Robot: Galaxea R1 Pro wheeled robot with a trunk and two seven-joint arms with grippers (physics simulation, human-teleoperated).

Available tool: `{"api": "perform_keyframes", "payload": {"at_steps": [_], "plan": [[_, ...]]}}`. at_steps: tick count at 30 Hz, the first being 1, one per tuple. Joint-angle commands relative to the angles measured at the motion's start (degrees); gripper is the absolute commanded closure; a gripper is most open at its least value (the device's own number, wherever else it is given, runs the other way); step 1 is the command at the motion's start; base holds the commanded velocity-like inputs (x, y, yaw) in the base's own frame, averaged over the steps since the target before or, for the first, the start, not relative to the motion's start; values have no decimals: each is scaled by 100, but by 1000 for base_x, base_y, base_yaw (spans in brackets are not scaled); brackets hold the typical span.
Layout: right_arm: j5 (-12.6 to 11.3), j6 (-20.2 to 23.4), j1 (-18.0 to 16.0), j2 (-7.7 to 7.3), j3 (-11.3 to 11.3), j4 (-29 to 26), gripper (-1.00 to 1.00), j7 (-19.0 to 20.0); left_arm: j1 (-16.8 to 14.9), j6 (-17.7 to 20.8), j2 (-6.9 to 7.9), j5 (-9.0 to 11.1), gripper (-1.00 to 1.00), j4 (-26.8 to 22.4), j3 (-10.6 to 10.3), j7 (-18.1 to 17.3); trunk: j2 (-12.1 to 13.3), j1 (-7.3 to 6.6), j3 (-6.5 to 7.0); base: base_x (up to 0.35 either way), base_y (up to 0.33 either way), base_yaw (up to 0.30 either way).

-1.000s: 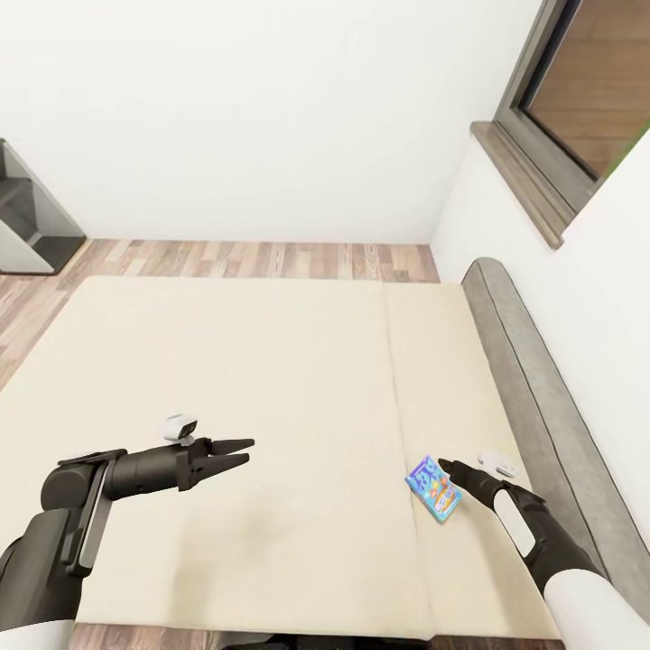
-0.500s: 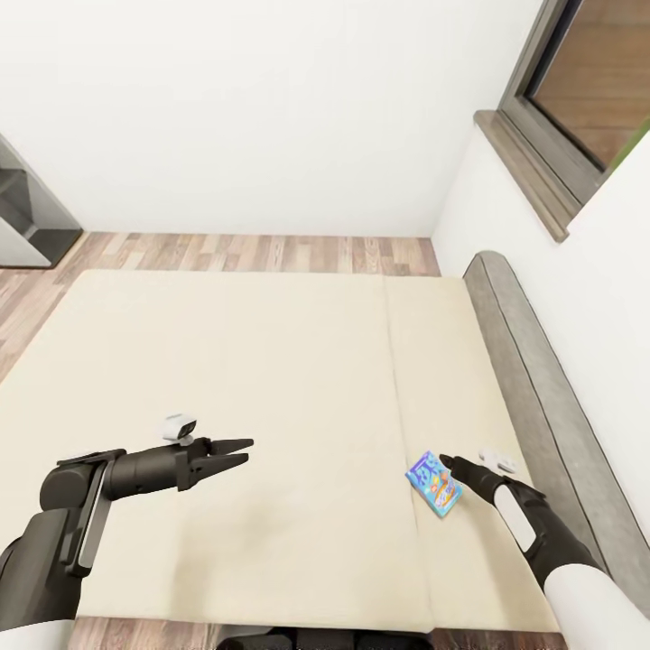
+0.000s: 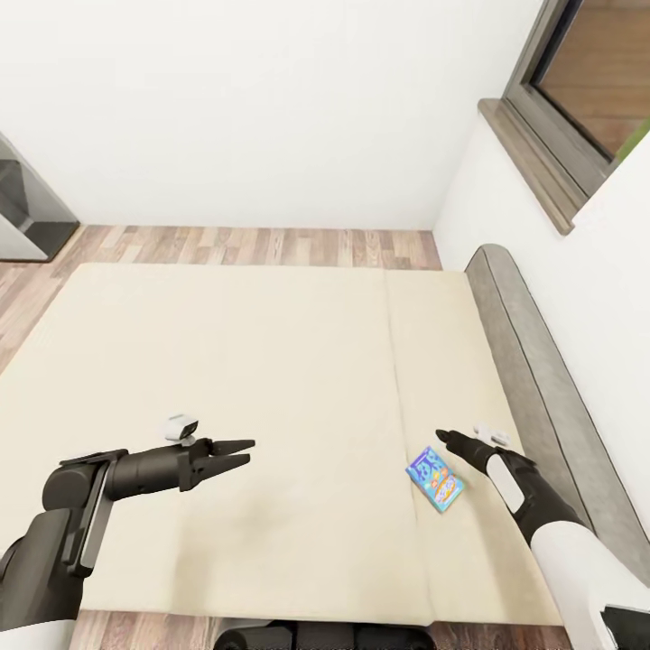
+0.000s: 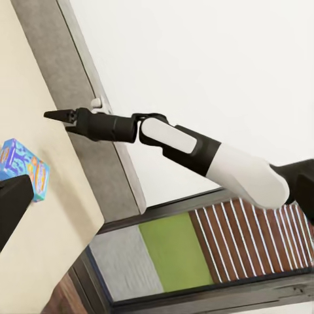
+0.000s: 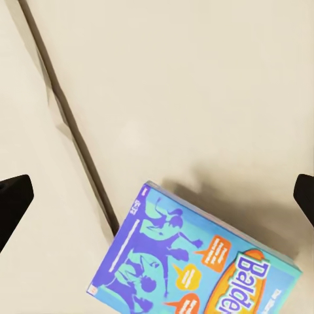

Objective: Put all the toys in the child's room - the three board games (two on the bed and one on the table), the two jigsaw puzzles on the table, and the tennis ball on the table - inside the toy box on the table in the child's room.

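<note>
Near the bed's [image 3: 271, 361] headboard edge lies 1 board game [image 3: 434, 480], ungrasped; right gripper [image 3: 449, 441] spread wide above it (left gripper [image 3: 236, 454] parted, empty).

Bright, even light all round, no glare anywhere, and the cream bed [image 3: 271, 379] takes just a faint smudge of shadow under the left claw [image 3: 242, 454]. A soft shadow hugs the board game [image 5: 196, 265] in the right wrist view, its print crisp. The head view bends straight lines out near the window [image 3: 578, 99].
</note>
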Motion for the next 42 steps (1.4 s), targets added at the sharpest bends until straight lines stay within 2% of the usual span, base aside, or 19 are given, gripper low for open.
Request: {"api": "perform_keyframes", "payload": {"at_steps": [1,35,42], "plan": [[-5,39,-10,3,-24,-4,-100,22,-2,62,1,-5,-100,2,0,-24,-9,3,-16,0,0,0],[19,63,-50,0,-16,7,-100,57,-2,57,22,67,-100,-76,22,-24,-9,3,-309,0,0,0],[19,63,-50,-4,-18,-7,-100,76,-69,156,-14,80,-100,-111,23,-24,-9,3,-369,0,0,0]]}}
